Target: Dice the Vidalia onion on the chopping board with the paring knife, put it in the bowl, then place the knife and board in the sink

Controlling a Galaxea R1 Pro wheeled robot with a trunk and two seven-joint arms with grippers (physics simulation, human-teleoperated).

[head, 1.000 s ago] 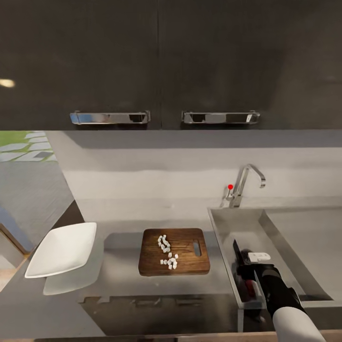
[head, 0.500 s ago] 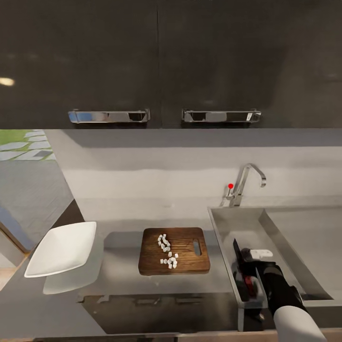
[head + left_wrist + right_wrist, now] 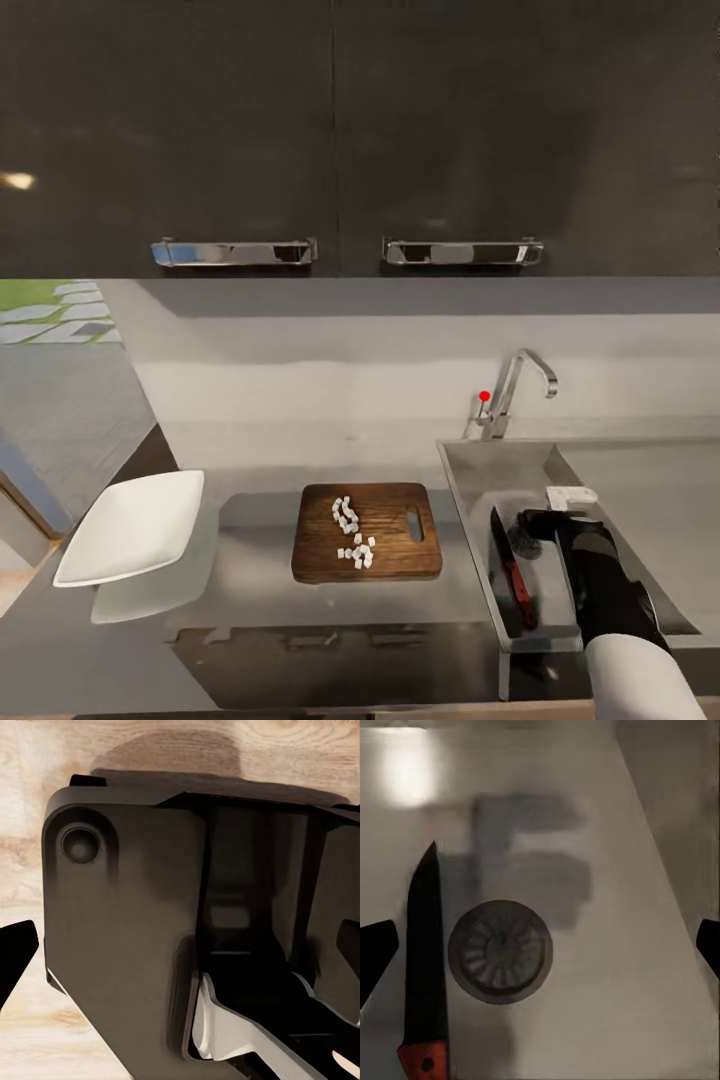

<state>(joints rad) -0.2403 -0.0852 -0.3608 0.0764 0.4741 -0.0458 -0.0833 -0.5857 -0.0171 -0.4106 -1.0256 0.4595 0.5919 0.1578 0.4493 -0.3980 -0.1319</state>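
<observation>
Right hand (image 3: 548,522) over sink (image 3: 470,470), fingers spread, empty | paring knife (image 3: 508,566) on basin floor

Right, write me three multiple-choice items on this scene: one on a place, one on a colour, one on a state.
1. Where does the paring knife lie?
A. in the sink
B. on the chopping board
C. in the bowl

2. What colour is the knife's handle?
A. blue
B. orange-red
C. white

3. How is the right gripper?
A. shut on the knife
B. shut on the tap
C. open

Key: 1 A, the knife rests on the basin floor beside the drain. 2 B, the right wrist view shows the handle's colour. 3 C, the fingertips stand wide apart, holding nothing.
</observation>
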